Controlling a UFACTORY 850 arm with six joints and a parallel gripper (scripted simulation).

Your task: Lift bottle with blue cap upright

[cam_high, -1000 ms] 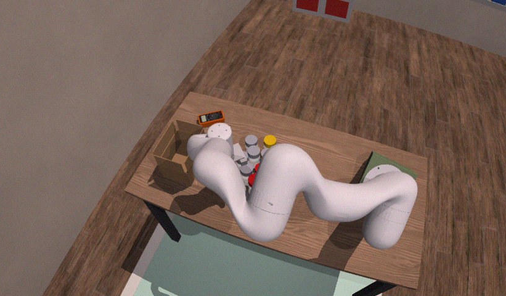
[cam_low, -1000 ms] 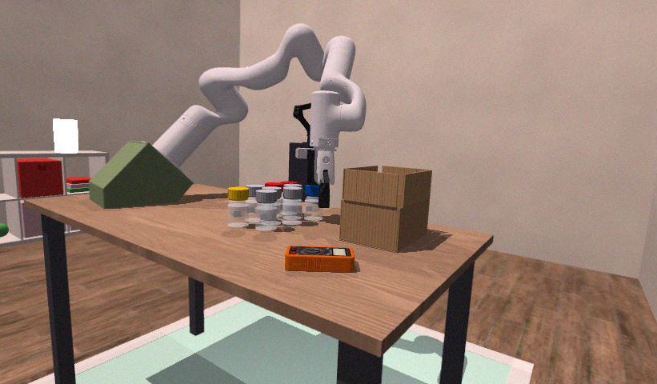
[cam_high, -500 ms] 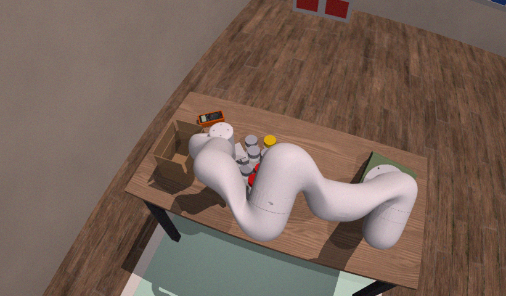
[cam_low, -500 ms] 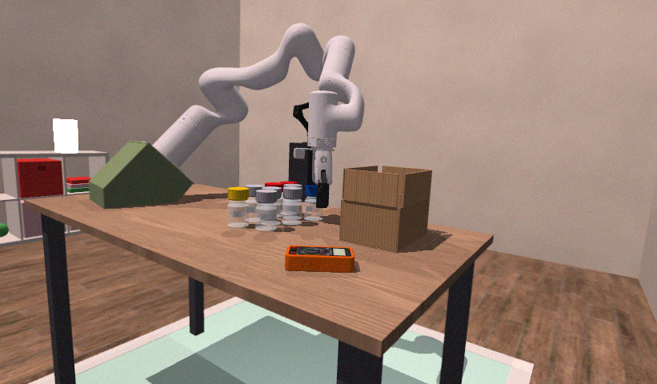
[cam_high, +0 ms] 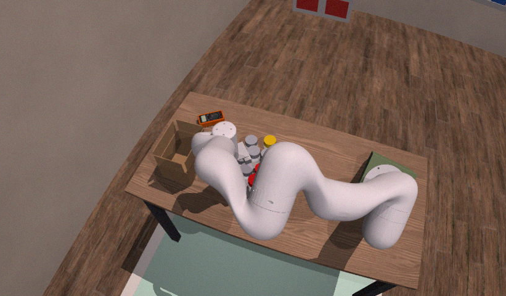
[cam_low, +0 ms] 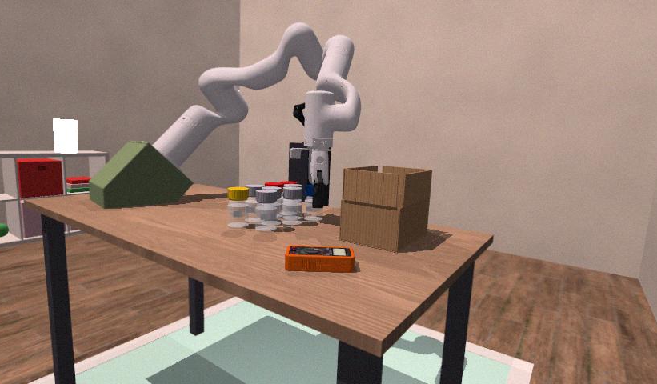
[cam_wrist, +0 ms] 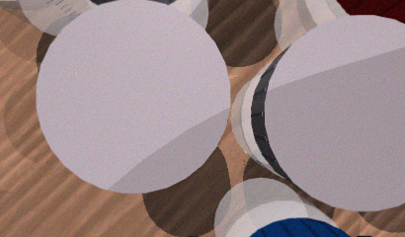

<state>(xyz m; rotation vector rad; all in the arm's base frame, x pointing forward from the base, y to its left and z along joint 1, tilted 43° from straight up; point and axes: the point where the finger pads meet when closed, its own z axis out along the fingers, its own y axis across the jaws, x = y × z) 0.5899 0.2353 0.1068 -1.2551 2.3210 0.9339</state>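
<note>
The bottle with the blue cap (cam_low: pixel 310 199) stands upright at the right end of a tight cluster of clear bottles, close to the cardboard box. Only the edge of its cap shows at the bottom of the wrist view (cam_wrist: pixel 296 228). My gripper (cam_low: pixel 318 192) points straight down and is lowered to cap height. Its fingers are open and stand beside the blue cap, and I cannot tell whether they touch it. In the overhead view my own arm hides the gripper. Two grey caps (cam_wrist: pixel 133 94) (cam_wrist: pixel 341 111) fill the wrist view.
Grey-capped bottles (cam_low: pixel 266 209), a yellow-capped bottle (cam_low: pixel 238 206) and red-capped bottles (cam_low: pixel 274 184) stand upright left of the blue one. An open cardboard box (cam_low: pixel 385 205) stands just to the right. An orange multimeter (cam_low: pixel 319 258) lies in front, and a green block (cam_low: pixel 138 176) sits at the far left.
</note>
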